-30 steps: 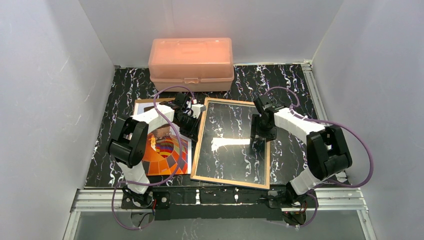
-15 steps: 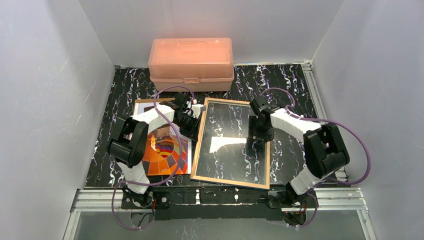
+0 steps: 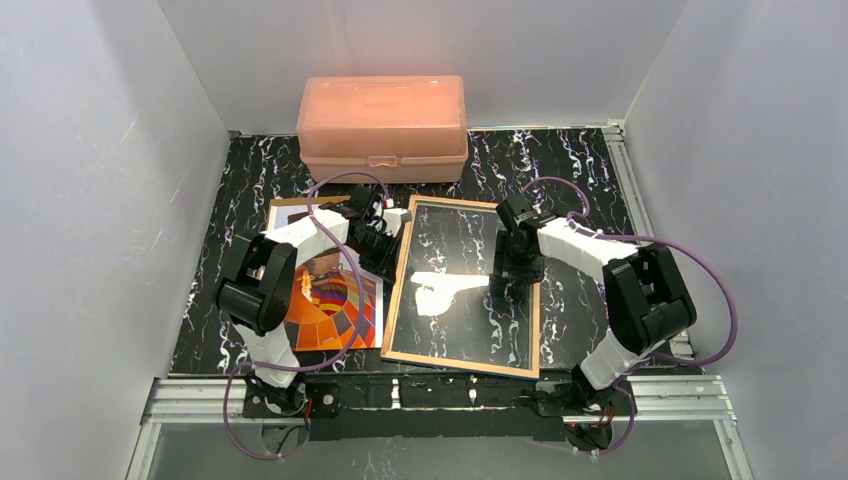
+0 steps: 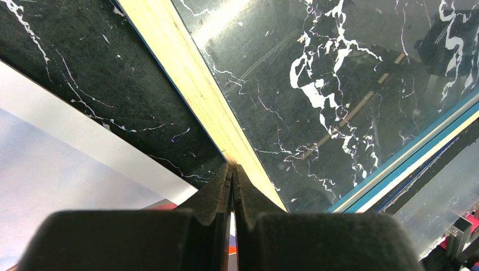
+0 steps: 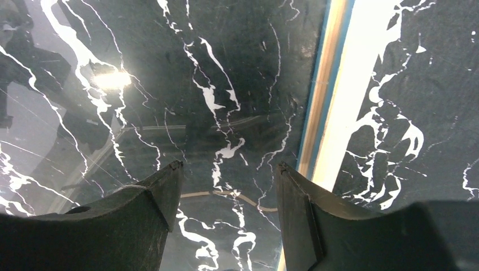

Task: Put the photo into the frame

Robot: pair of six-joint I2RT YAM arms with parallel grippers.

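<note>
The frame (image 3: 459,365) lies in the middle of the table, tan wooden back edges up, and the marbled table shows through its glass. The photo (image 3: 325,312), an orange-red chequered balloon print, lies flat to its left, partly under my left arm. My left gripper (image 3: 383,255) is shut, its tips (image 4: 231,167) against the frame's left wooden edge (image 4: 186,62), with the photo's pale sky (image 4: 45,169) beside it. My right gripper (image 3: 506,283) is open and empty (image 5: 229,166), low over the glass just inside the frame's right edge (image 5: 339,84).
A salmon-pink plastic box (image 3: 382,125) stands at the back centre. A brown board (image 3: 285,207) shows from under the photo's far end. White walls close in the table on the left, back and right.
My right gripper has moved a little left, further over the glass. The bright reflection in the glass has shifted left. My left arm and the frame have not visibly moved.
</note>
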